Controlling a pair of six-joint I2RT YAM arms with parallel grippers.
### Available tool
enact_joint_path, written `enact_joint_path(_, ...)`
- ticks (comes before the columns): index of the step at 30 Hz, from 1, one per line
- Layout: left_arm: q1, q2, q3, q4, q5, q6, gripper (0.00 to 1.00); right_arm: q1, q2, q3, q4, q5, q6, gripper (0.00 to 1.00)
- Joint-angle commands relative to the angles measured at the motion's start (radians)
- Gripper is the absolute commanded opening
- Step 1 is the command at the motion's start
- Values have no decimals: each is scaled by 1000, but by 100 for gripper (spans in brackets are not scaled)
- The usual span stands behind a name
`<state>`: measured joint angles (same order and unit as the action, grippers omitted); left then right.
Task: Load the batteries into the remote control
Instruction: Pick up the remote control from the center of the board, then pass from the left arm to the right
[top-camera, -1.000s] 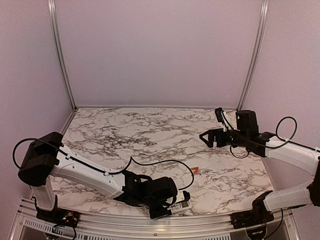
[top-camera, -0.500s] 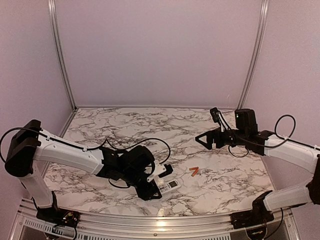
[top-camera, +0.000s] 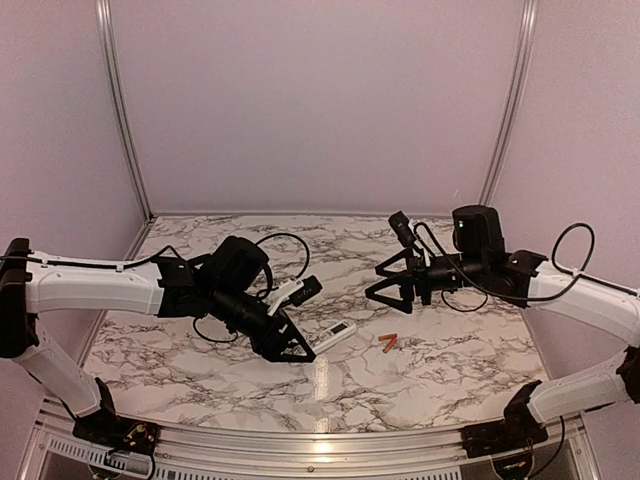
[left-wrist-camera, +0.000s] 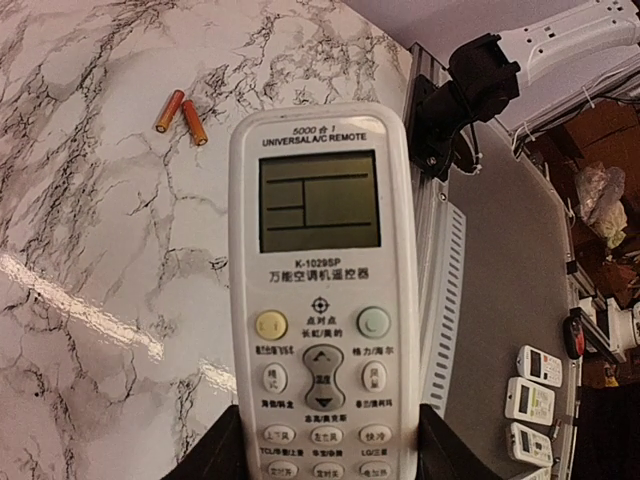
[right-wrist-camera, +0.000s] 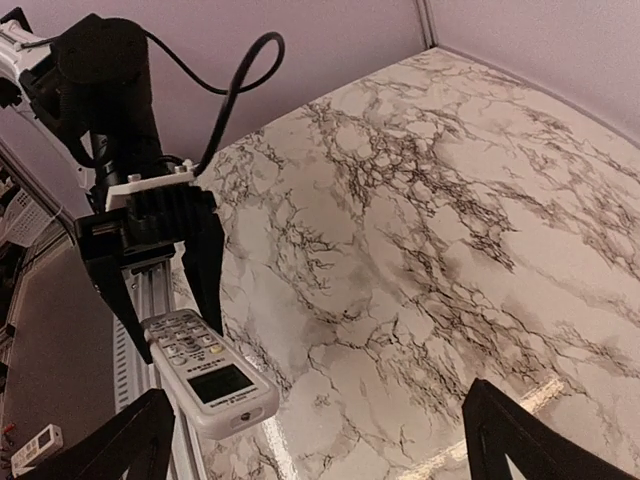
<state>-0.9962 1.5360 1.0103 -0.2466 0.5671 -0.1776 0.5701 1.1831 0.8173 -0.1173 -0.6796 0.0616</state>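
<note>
My left gripper (top-camera: 300, 347) is shut on the button end of the white remote control (top-camera: 337, 332) and holds it above the marble table, screen end pointing right. In the left wrist view the remote (left-wrist-camera: 320, 290) shows its screen and buttons between my fingers (left-wrist-camera: 215, 455); the battery bay is hidden. Two orange batteries (top-camera: 388, 343) lie side by side on the table right of the remote, also seen in the left wrist view (left-wrist-camera: 181, 116). My right gripper (top-camera: 390, 285) is open and empty, above and behind the batteries. The right wrist view shows the remote (right-wrist-camera: 205, 375).
The aluminium rail (left-wrist-camera: 440, 250) runs along the table's near edge. Several spare remotes (left-wrist-camera: 535, 400) lie on a grey surface beyond it. The right arm's base (left-wrist-camera: 470, 80) is bolted at that edge. Walls close the back and sides.
My left arm has lifted the remote from the near edge and carried it back toward the table's middle. My right gripper has moved left, toward the remote.
</note>
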Motion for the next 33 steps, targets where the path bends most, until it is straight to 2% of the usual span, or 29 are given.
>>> enact_joint_path(1,49,-39,32,-96,147,-49,28,139,-15,115,-145,-12,-129,99)
enact_joint_path(7,110,-63,3,-123,281,-82,28,310,-24,180,-253,108,-231,98)
enact_joint_path(12,125,-64,-44,-94,403,-105,25,428,-15,198,-309,274,-319,93)
enact_joint_path(18,125,-69,-57,-103,459,-92,23,536,31,231,-356,448,-399,88)
enact_joint_path(33,72,-106,-90,-59,530,-99,23,706,192,340,-429,639,-533,79)
